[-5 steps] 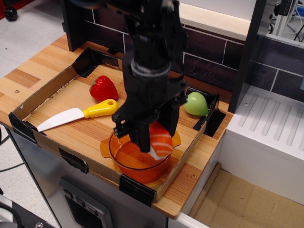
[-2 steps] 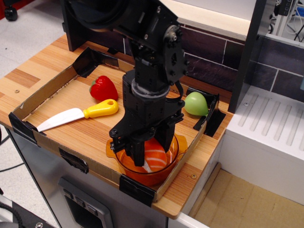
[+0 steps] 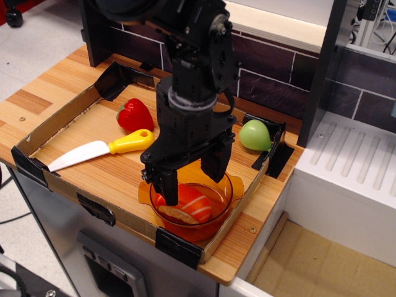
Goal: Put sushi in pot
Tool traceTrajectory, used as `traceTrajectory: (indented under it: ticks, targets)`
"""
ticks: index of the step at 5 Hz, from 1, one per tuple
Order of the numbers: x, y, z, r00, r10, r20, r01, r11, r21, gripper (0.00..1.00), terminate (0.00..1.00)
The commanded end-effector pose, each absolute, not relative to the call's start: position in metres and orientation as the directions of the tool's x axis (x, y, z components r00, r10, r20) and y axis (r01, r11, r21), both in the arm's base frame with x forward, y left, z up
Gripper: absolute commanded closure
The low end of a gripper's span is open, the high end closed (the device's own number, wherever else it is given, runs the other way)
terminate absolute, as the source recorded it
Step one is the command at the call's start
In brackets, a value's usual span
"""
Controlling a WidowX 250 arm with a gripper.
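Note:
The sushi [image 3: 189, 206], orange with white stripes, lies tilted inside the transparent orange pot [image 3: 223, 207] at the front of the cardboard tray. My black gripper [image 3: 189, 176] hangs just above the pot with its fingers [image 3: 166, 184] spread apart and nothing between them. The sushi sits below the fingers, apart from them.
A red toy pepper [image 3: 135, 114] and a toy knife with a yellow handle [image 3: 102, 148] lie to the left in the cardboard tray [image 3: 52, 120]. A green pear-shaped toy [image 3: 255, 135] sits at the back right. A dark brick wall stands behind. The wooden counter's edge [image 3: 229, 272] is close in front.
The gripper came down into the pot with the sushi, opened and let it go, then rose a little. The sushi now lies in the pot.

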State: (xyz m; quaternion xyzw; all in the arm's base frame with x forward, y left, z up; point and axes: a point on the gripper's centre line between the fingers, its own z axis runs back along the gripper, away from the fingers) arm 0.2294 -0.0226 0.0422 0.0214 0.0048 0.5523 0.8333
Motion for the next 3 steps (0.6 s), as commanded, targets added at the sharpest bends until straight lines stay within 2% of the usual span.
traceTrajectory:
  ticks: [1,2,3]
  targets:
    - [0.246,-0.021,0.122,0.377,0.926,-0.018,-0.922,0.373,-0.105,0.0,0.0]
    - [0.25,-0.02,0.153,0.419,0.908,-0.025,-0.906,0.415,-0.082,0.0,0.0]
    - [0.25,-0.02,0.153,0.419,0.908,-0.025,-0.906,0.415,-0.082,0.0,1.0]
